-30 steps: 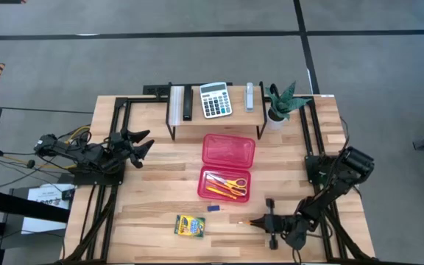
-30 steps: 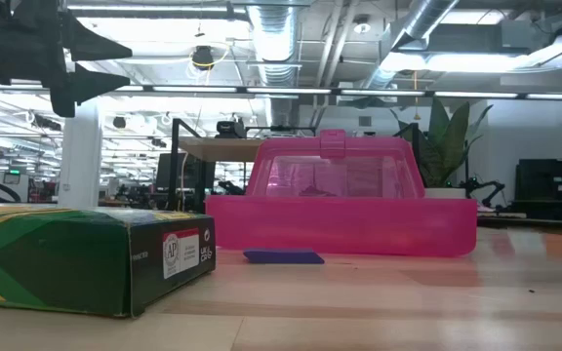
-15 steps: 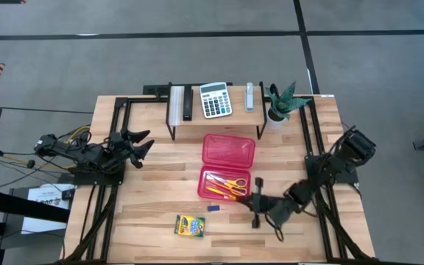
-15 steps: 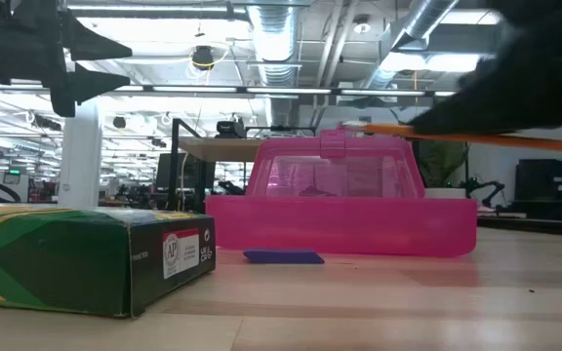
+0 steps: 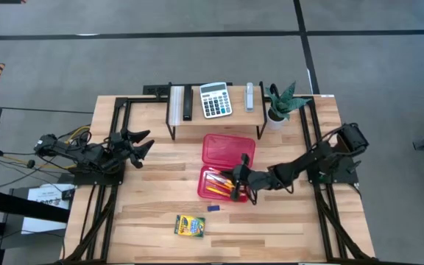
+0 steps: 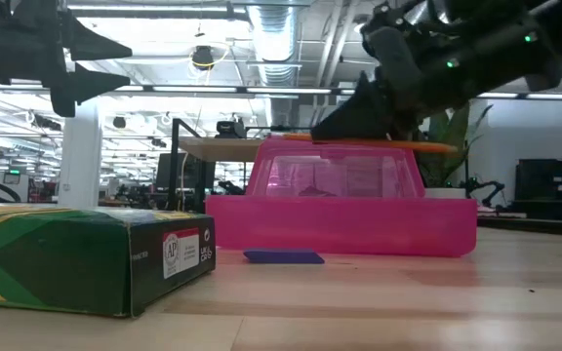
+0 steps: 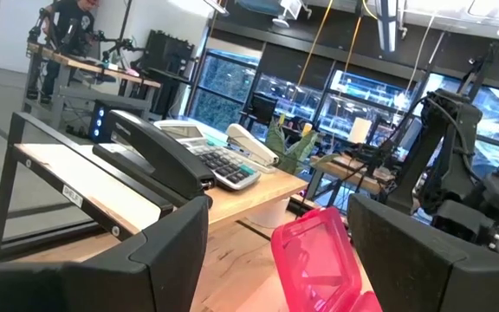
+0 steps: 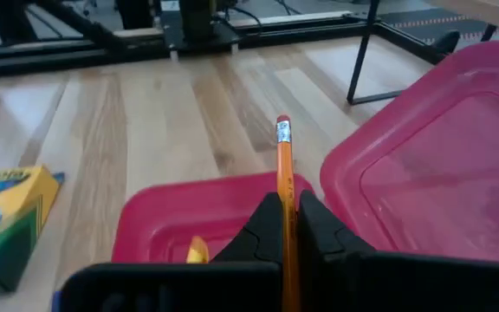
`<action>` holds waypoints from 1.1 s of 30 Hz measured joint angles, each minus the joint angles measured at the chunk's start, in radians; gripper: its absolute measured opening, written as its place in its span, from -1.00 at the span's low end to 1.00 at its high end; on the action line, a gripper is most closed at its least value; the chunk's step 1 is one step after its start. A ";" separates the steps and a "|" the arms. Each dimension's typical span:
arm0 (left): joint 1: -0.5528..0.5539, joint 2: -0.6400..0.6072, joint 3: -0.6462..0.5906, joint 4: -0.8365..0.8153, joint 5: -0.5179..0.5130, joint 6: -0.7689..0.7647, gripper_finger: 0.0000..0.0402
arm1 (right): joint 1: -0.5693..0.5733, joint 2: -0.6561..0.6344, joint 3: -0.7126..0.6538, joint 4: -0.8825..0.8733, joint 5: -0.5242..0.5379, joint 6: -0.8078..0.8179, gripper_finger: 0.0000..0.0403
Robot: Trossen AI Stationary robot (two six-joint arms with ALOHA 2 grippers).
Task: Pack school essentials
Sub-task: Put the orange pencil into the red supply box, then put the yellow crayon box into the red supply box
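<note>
High view showed the right end effector (image 5: 239,179) clamped on an orange pencil (image 8: 283,186) over the red case (image 5: 206,178); lower it level before letting go. Left end effector (image 5: 140,140) waited, wide, at nine o'clock.

"AP" seal on crayon box (image 6: 86,263)

Overhead view straight down, low view level across the tabletop, both sharing the red case (image 5: 227,168) (image 6: 340,200).
</note>
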 joint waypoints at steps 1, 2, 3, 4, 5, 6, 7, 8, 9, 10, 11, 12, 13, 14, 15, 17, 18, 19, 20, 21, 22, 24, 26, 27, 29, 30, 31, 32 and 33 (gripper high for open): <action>0.000 0.000 0.000 0.000 0.000 0.000 0.31 | -0.003 0.013 0.009 0.002 0.000 0.015 -0.94; 0.000 0.000 0.000 0.000 0.000 0.000 0.31 | -0.005 0.021 0.012 -0.005 0.000 0.025 -0.94; 0.000 0.000 0.000 0.000 0.000 0.000 0.31 | -0.005 0.028 0.014 -0.013 0.003 0.036 -0.94; 0.000 0.000 0.000 -0.001 0.000 0.000 0.31 | -0.005 0.046 0.025 -0.011 0.004 0.048 -0.94; 0.000 0.000 0.000 -0.003 0.000 0.000 0.31 | -0.006 0.069 0.034 -0.003 0.004 0.063 -0.94; 0.000 0.000 0.000 -0.005 0.000 0.000 0.31 | -0.009 0.090 0.037 -0.004 0.011 0.075 -0.93; 0.000 0.000 0.000 -0.005 0.000 0.000 0.31 | -0.011 0.112 0.041 -0.015 0.016 0.086 -0.93; 0.000 0.000 0.000 -0.008 0.000 0.000 0.31 | -0.012 0.134 0.047 -0.019 0.024 0.095 -0.92; 0.000 0.000 0.000 -0.011 0.000 0.001 0.31 | -0.016 0.161 0.063 -0.013 0.027 0.103 -0.90; 0.000 0.000 0.000 -0.012 0.000 0.001 0.31 | -0.020 0.183 0.077 -0.006 0.026 0.110 -0.89; 0.000 0.000 0.000 -0.011 0.000 0.001 0.31 | -0.024 0.195 0.082 -0.011 0.028 0.117 -0.87; 0.000 0.000 0.000 -0.011 0.000 0.000 0.31 | -0.025 0.215 0.097 -0.010 0.028 0.121 -0.85; 0.000 0.000 0.000 -0.014 0.000 0.001 0.31 | -0.030 0.239 0.114 -0.004 0.026 0.123 -0.83; 0.000 0.000 0.000 -0.014 0.000 0.001 0.31 | -0.032 0.253 0.121 -0.011 0.026 0.123 -0.81; 0.000 0.000 0.000 -0.013 0.000 0.001 0.31 | -0.032 0.266 0.129 -0.018 0.027 0.123 -0.79; 0.000 0.000 0.000 -0.017 0.000 0.000 0.31 | -0.031 0.291 0.151 -0.017 0.027 0.123 -0.74; 0.000 0.000 0.000 -0.018 0.000 0.000 0.31 | -0.031 0.300 0.159 -0.012 0.027 0.122 -0.72; 0.000 0.000 0.000 -0.017 0.000 0.000 0.31 | -0.030 0.302 0.161 -0.017 0.027 0.122 -0.70; 0.000 0.000 0.000 -0.018 0.000 0.000 0.31 | -0.028 0.302 0.163 -0.025 0.026 0.120 -0.67; 0.000 0.000 0.000 -0.018 0.000 0.000 0.31 | -0.026 0.302 0.171 -0.031 0.025 0.119 -0.63; 0.000 0.000 0.000 -0.018 0.000 0.000 0.31 | -0.022 0.301 0.175 -0.037 0.026 0.120 -0.58; 0.000 0.000 0.000 -0.018 0.000 -0.001 0.31 | -0.017 0.289 0.175 -0.065 0.027 0.120 -0.48; 0.000 0.000 0.000 -0.018 0.000 -0.001 0.31 | -0.015 0.277 0.175 -0.073 0.028 0.120 -0.35; 0.000 0.000 0.000 -0.018 0.000 -0.001 0.31 | -0.016 0.272 0.177 -0.079 0.028 0.120 -0.29; 0.000 0.000 0.000 -0.018 0.000 -0.001 0.31 | -0.010 0.241 0.171 -0.118 0.025 0.117 -0.17; 0.000 0.000 0.000 -0.019 0.000 -0.001 0.31 | -0.004 0.228 0.173 -0.105 0.007 0.110 -0.12; 0.000 0.000 0.000 -0.021 0.000 -0.001 0.31 | 0.005 0.208 0.175 -0.097 -0.012 0.092 -0.08; 0.000 0.000 0.000 -0.022 0.000 -0.001 0.31 | 0.019 0.180 0.174 -0.101 -0.034 0.065 -0.05; 0.000 0.000 0.000 -0.023 0.000 -0.001 0.31 | 0.036 0.158 0.174 -0.090 -0.055 0.038 -0.03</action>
